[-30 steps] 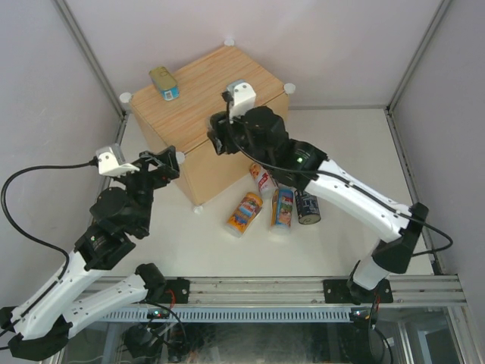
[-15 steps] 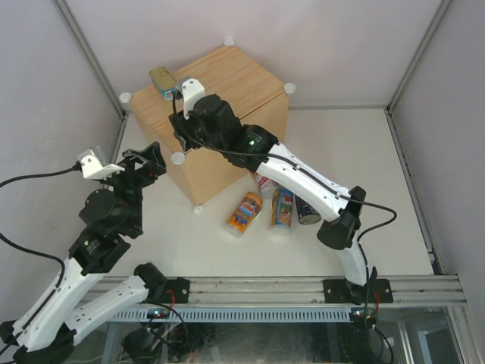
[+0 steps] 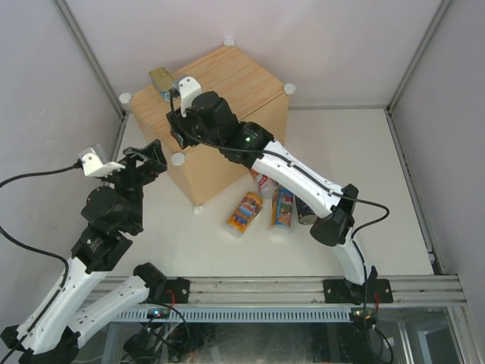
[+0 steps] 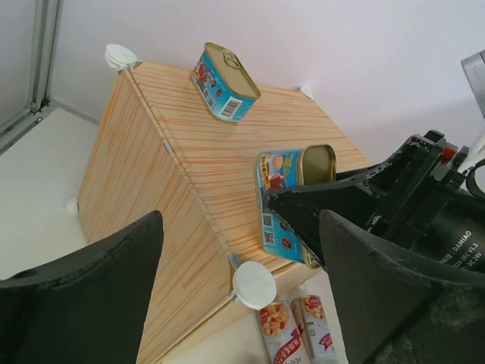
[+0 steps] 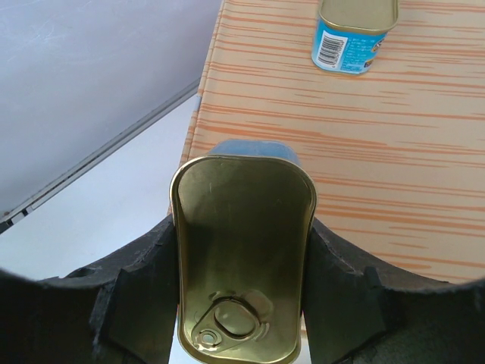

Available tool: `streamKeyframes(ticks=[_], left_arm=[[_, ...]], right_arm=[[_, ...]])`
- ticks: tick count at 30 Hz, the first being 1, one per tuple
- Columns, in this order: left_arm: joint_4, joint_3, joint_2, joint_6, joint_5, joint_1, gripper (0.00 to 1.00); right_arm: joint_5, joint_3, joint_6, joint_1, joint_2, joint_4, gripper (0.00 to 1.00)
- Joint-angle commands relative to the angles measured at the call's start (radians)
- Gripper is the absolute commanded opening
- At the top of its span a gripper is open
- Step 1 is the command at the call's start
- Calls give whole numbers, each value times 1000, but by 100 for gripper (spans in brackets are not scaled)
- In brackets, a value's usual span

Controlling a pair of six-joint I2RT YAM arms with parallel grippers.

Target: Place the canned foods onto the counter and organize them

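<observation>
One tin (image 3: 161, 78) on counter (image 3: 235, 80), upper left. Right tool (image 5: 241, 303) clenching second tin (image 5: 241, 227) over it. Left tool (image 4: 240, 220) released. Loose cans (image 3: 244, 213) on bench (image 3: 364, 152), centre, remain.

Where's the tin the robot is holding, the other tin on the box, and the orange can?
Held tin (image 5: 241, 258), right wrist view, middle of its gold lid.
Other tin (image 4: 231, 70), left wrist view, its gold top.
Orange can (image 3: 244, 213), top external view, middle of its label.
</observation>
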Motion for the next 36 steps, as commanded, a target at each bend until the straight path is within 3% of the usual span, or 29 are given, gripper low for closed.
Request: streamKeyframes(ticks=[1, 6, 13, 31, 36], left_arm=[[46, -24, 15, -16, 26, 10, 87], [48, -23, 26, -11, 23, 13, 88], [64, -34, 31, -12, 23, 21, 88], [25, -33, 17, -13, 39, 23, 88], [28, -23, 37, 27, 92, 23, 88]], right_arm=[[-43, 43, 5, -11, 24, 53, 27], [-61, 42, 20, -28, 45, 65, 54], [-67, 40, 32, -40, 59, 83, 74], [-97, -50, 61, -43, -77, 196, 77], [-87, -192, 67, -36, -189, 271, 77]])
